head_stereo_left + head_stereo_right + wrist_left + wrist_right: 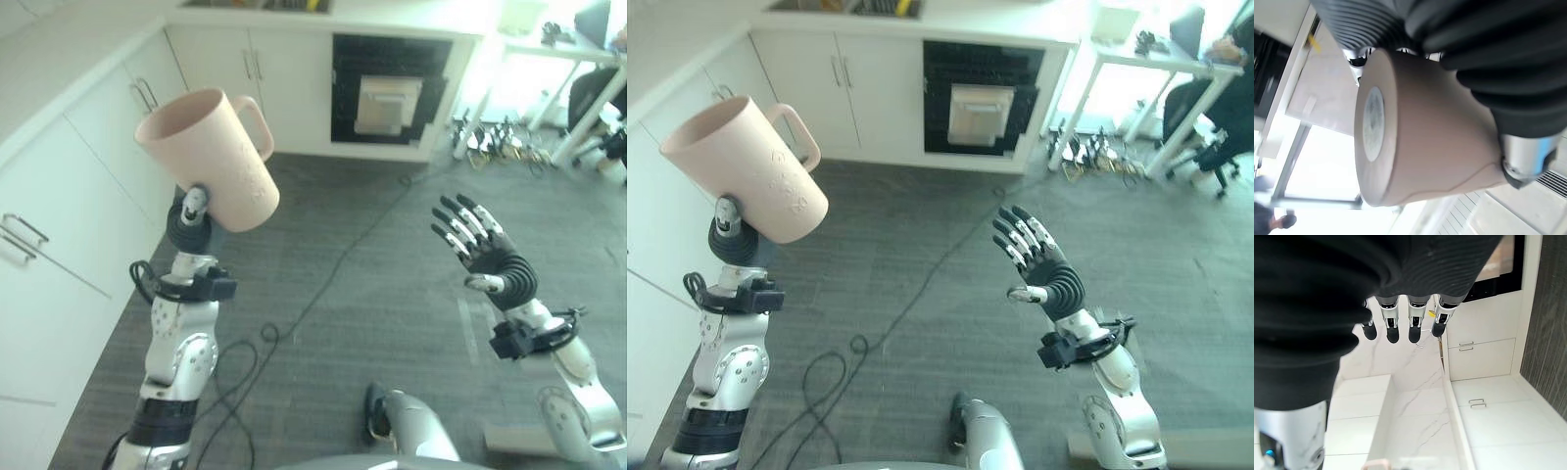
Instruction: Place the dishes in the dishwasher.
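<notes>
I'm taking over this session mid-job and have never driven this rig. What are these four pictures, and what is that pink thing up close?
You are looking through a humanoid robot's cameras. Two pictures come from its head, side by side like eyes, looking down past its arms at a grey kitchen floor. The other two come from cameras on each wrist, looking along that hand from very close.

The pink thing is a large pink mug with a handle, tilted with its opening up and to the left. The left hand is under it, fingers wrapped round its lower part; the left wrist view shows its base.

The right hand is raised over the floor, fingers spread, holding nothing.

Ahead stand white cabinets and a dark opening set into them, probably the dishwasher.
</notes>
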Robot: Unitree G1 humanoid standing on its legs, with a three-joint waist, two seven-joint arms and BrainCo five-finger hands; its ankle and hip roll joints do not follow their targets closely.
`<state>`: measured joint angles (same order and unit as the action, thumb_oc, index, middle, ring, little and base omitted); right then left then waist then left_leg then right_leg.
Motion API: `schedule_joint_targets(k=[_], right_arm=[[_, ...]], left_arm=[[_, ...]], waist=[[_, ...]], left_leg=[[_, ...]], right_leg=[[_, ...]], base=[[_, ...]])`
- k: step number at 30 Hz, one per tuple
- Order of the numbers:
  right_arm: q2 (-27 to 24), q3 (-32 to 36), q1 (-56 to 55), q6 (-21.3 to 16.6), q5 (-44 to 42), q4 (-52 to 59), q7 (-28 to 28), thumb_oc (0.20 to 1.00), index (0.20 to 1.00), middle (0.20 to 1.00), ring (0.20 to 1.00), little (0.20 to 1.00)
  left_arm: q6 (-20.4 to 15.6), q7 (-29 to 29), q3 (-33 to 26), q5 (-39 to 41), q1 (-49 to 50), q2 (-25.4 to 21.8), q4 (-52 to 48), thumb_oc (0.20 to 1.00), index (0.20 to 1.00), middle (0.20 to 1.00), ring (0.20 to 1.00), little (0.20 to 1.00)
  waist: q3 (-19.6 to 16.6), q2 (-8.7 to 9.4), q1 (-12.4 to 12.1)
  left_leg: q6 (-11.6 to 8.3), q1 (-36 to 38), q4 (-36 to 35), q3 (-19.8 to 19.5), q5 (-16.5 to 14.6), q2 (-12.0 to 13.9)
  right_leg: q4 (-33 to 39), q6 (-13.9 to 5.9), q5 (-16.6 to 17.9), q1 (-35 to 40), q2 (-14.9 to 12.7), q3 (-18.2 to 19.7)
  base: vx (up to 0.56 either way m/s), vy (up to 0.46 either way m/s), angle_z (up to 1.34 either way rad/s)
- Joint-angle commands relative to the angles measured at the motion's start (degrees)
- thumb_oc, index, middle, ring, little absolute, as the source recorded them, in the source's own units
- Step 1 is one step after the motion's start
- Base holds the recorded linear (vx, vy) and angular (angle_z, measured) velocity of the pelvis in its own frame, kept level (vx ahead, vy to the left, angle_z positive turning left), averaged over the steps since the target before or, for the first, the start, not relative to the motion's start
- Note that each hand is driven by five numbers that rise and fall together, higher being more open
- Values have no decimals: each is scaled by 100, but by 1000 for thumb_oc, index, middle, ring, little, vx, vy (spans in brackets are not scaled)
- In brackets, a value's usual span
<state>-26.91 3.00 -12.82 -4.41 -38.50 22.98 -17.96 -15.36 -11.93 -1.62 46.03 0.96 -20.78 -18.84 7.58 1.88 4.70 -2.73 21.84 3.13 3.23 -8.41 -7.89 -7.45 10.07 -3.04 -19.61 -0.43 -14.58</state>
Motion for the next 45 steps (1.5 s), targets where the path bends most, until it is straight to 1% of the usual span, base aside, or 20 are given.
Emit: schedule_joint_targets(k=[1,3,4,7,8,9,10,12,14,15,18,20,21,23,27,32,37,39,40,45], right_arm=[[196,193,417,-318,-238,216,170,1000,1000,1000,1000,1000],[199,209,498,-283,-194,248,248,1000,1000,1000,1000,1000],[125,241,559,-296,-241,227,213,1000,1000,1000,1000,1000],[-5,356,608,-128,-216,222,234,1000,1000,1000,1000,1000],[-41,373,630,-70,-226,228,242,1000,1000,1000,1000,1000],[-80,396,680,28,-299,219,223,1000,1000,1000,1000,1000],[-77,395,682,33,-298,217,218,1000,1000,1000,1000,1000],[-84,360,741,32,-227,178,160,1000,1000,1000,1000,1000],[-88,345,751,11,-220,156,116,1000,1000,1000,1000,1000],[-66,312,830,-57,-44,53,121,1000,1000,1000,1000,1000],[-124,257,971,-71,-9,-19,173,1000,1000,1000,1000,1000],[-163,284,977,-46,-81,12,151,1000,1000,1000,1000,1000],[-190,274,984,-76,-90,29,125,1000,1000,1000,1000,1000],[-213,223,1042,-65,-72,34,162,1000,1000,1000,1000,1000],[-204,110,1259,-43,-20,-31,182,1000,1000,1000,1000,1000],[-105,183,1243,89,-7,80,147,1000,1000,1000,1000,1000],[26,193,1173,77,-105,86,-14,1000,1000,1000,1000,1000],[151,150,1115,87,-22,84,-177,1000,1000,1000,1000,1000],[202,40,1125,47,22,100,-155,1000,1000,1000,1000,1000],[311,-153,1287,146,98,168,18,1000,1000,1000,1000,1000]], left_arm=[[-153,-165,57,-194,-248,-275,-429,200,200,200,200,200],[-267,-185,114,-155,-243,-338,-413,200,200,200,200,200],[-338,-229,31,-97,-187,-385,-445,200,200,200,200,200],[-250,-238,-161,136,-157,-393,-493,200,200,200,200,200],[-229,-212,-200,184,-162,-375,-492,200,200,200,200,200],[-212,-187,-214,204,-181,-287,-473,200,200,200,200,200],[-212,-184,-213,200,-181,-282,-473,200,200,200,200,200],[-228,-150,-141,63,-189,-171,-479,200,200,200,200,200],[-256,-108,-88,-31,-190,-119,-474,200,200,200,200,200],[-247,-81,1,-105,-260,-37,-378,200,200,200,200,200],[-253,-156,-32,-72,-264,-31,-305,200,200,200,200,200],[-301,-185,-75,-49,-185,-68,-326,200,200,200,200,200],[-434,-143,-70,-10,-141,-165,-348,200,200,200,200,200],[-519,-36,-25,-21,-185,-191,-363,200,200,200,200,200],[-724,29,16,-227,-254,-157,-329,200,200,200,200,200],[-568,85,-64,-281,-483,-197,-308,200,200,200,200,200],[-550,29,-60,-391,-512,-267,-225,200,200,200,200,200],[-546,-3,-132,-389,-485,-296,-257,200,200,200,200,200],[-553,32,-84,-508,-521,-264,-299,200,200,200,200,200],[-548,191,41,-809,-586,-239,-340,200,200,200,200,200]], waist=[[2,-134,197],[48,-191,222],[48,-137,236],[-191,-110,228],[-255,-121,233],[-357,-180,262],[-378,-200,267],[-437,-177,268],[-439,-129,258],[-301,110,80],[-230,90,10],[-218,51,-5],[-196,-34,-62],[-188,-85,-125],[-257,-140,-206],[-425,-118,-136],[-369,-111,-124],[-302,-116,-161],[-273,-96,-167],[-232,-61,-144]], left_leg=[[226,-1257,-813,-314,501,771],[212,-954,-813,-164,238,898],[172,-588,-813,-88,-43,996],[-61,-350,-554,237,-259,1171],[-162,-353,-318,317,-101,1243],[-436,-445,321,410,630,1439],[-459,-465,377,408,689,1470],[-659,-874,1330,543,1418,1642],[-715,-1193,1887,563,1604,1695],[-618,-2356,2824,553,1557,1585],[-460,-2505,2166,718,1133,1456],[-420,-2435,1433,881,1133,1401],[-402,-2480,230,818,1273,1321],[-364,-2397,-597,636,1354,1216],[-292,-2373,-813,448,1319,1121],[-44,-2108,-813,405,1066,906],[45,-1962,-813,433,1032,889],[41,-1805,-813,417,954,974],[25,-1731,-813,411,849,1029],[4,-1546,-813,464,610,1099]], right_leg=[[1245,-2009,1116,1082,-648,808],[1245,-2044,1095,643,-787,725],[1245,-2057,1302,708,-876,664],[1245,-1970,1320,1031,-878,353],[1245,-1911,1324,1118,-827,270],[1245,-1702,1312,1248,-636,159],[1245,-1696,1277,1266,-604,156],[1245,-1453,1120,1541,-382,234],[1245,-1335,1022,1681,-298,301],[1245,-1205,802,2165,-322,398],[1245,-1310,626,2345,-285,377],[1245,-1391,534,2405,-249,484],[1245,-1520,422,2473,-206,711],[1245,-1577,346,2529,-198,820],[1245,-1525,199,2653,-168,854],[1241,-1608,282,2747,-314,649],[-58,-1835,304,2366,-376,425],[17,-1938,357,2165,-789,163],[684,-1969,467,2307,-994,173],[1245,-2149,1176,2098,-1499,415]], base=[[370,-129,111],[707,-331,117],[973,-546,81],[598,-393,52],[407,-307,67],[377,-270,43],[366,-281,-13],[310,-266,-49],[290,-296,-96],[332,-310,-97],[234,-99,-59],[244,75,-80],[262,123,-91],[209,107,-69],[214,171,-45],[222,224,-6],[127,84,-11],[218,-130,-34],[282,-255,-29],[175,-203,-6]])
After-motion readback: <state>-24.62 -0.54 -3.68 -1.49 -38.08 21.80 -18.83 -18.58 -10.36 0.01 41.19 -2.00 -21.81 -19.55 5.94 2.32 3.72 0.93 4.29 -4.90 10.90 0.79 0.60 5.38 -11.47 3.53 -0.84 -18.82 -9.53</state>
